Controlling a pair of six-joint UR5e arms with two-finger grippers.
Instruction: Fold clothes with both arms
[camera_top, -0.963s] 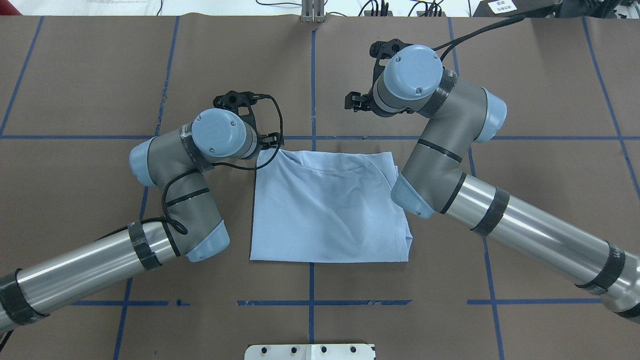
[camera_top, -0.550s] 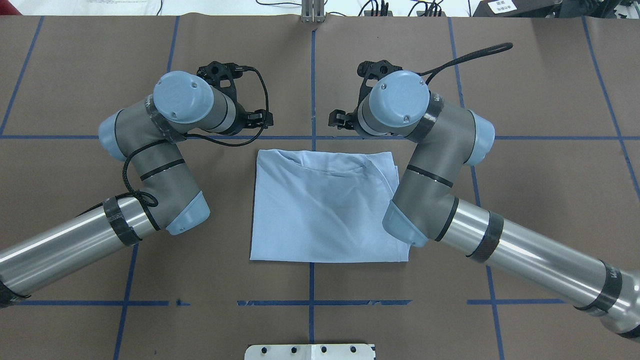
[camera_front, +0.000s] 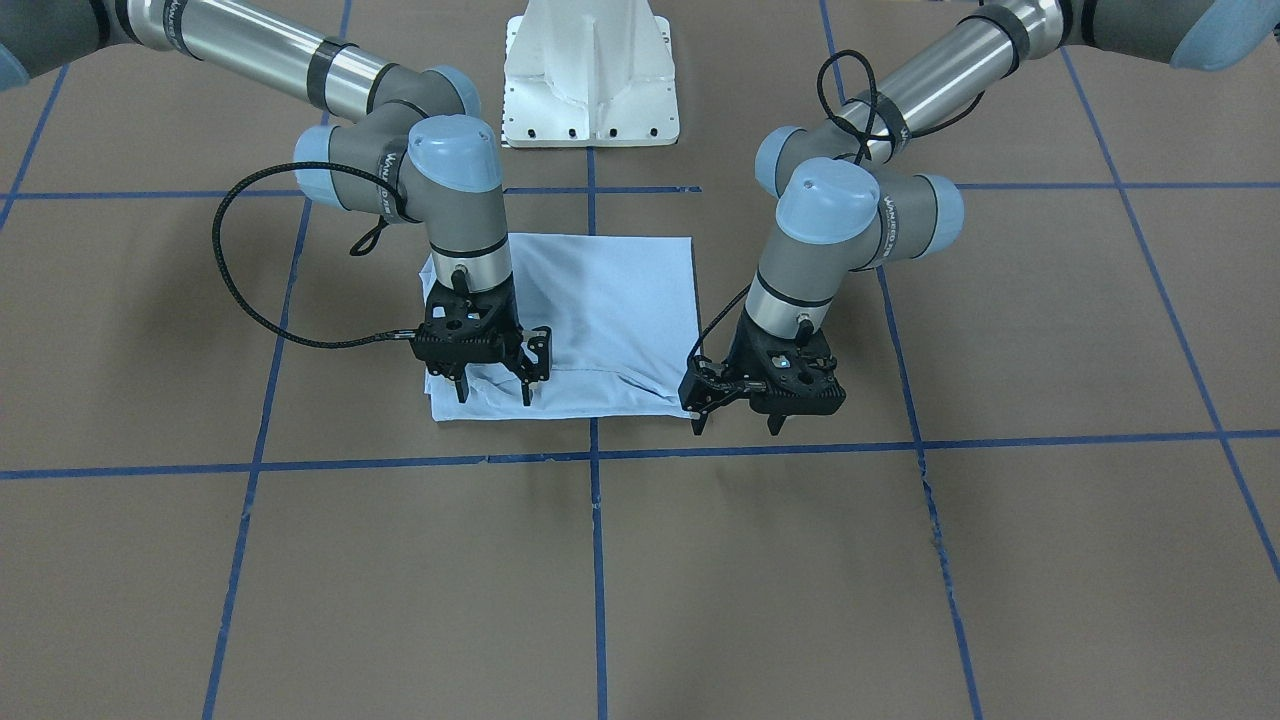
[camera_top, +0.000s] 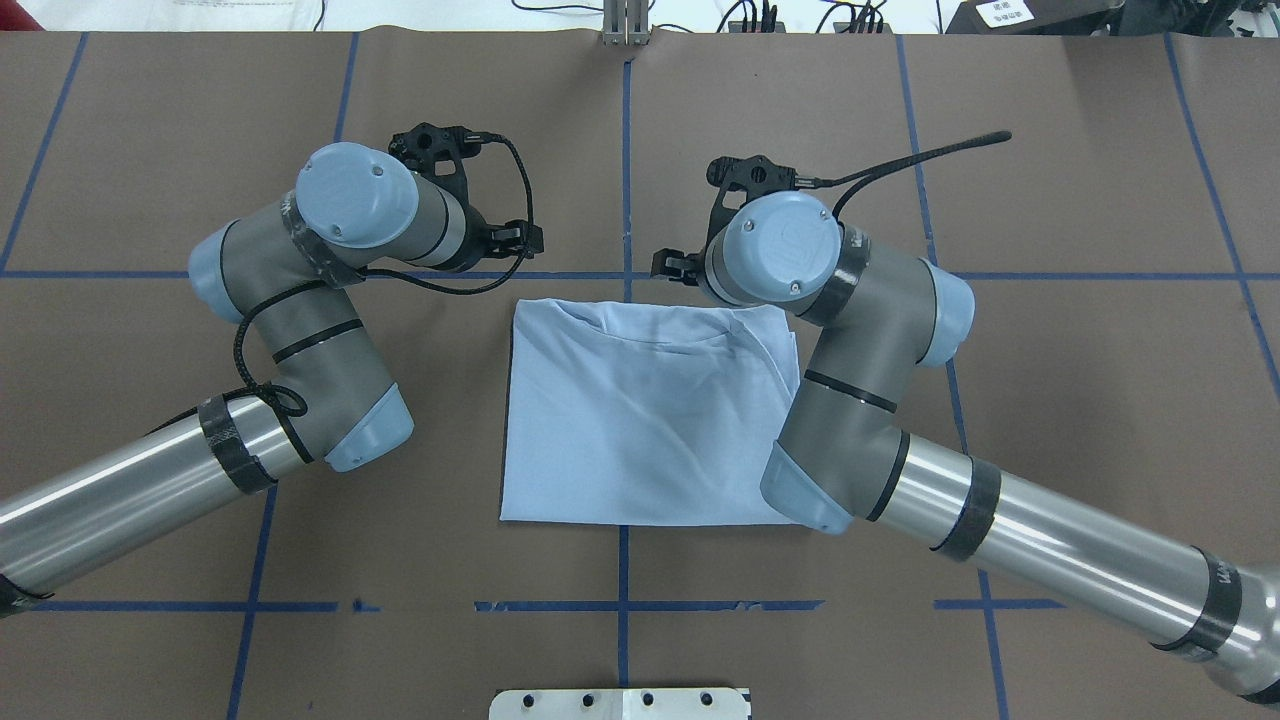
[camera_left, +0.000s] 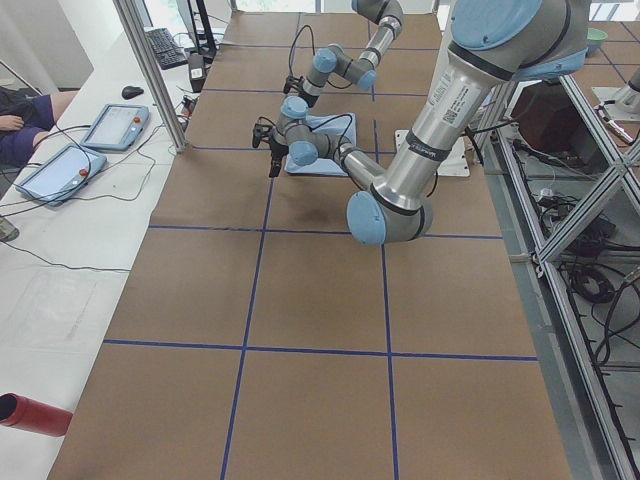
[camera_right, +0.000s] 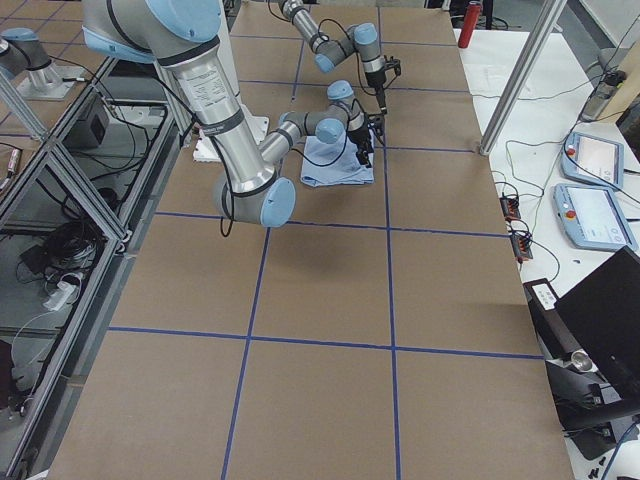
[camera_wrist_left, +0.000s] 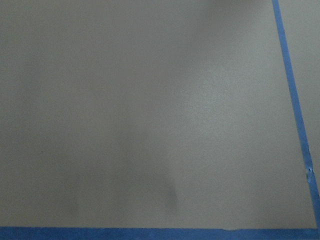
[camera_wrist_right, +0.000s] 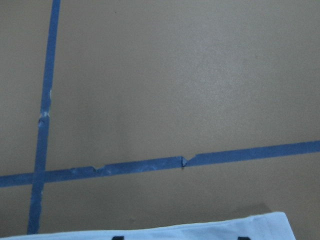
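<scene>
The light blue T-shirt (camera_top: 650, 420) was seen folded flat on the table (camera_top: 1050, 400); the left arm (camera_top: 300, 330) and right arm (camera_top: 860, 330) were bent, wrists turned downward; the right end effector (camera_front: 494, 395) was held open and empty over the shirt's far edge; the left end effector (camera_front: 736, 420), likewise open and empty, beside its corner.

Right arm (camera_top: 850, 400) overhanging the 3 o'clock edge of the T-shirt (camera_top: 640, 420), left arm (camera_top: 300, 330) standing off at 9 o'clock, bare table (camera_top: 700, 570) open at 6 o'clock
</scene>
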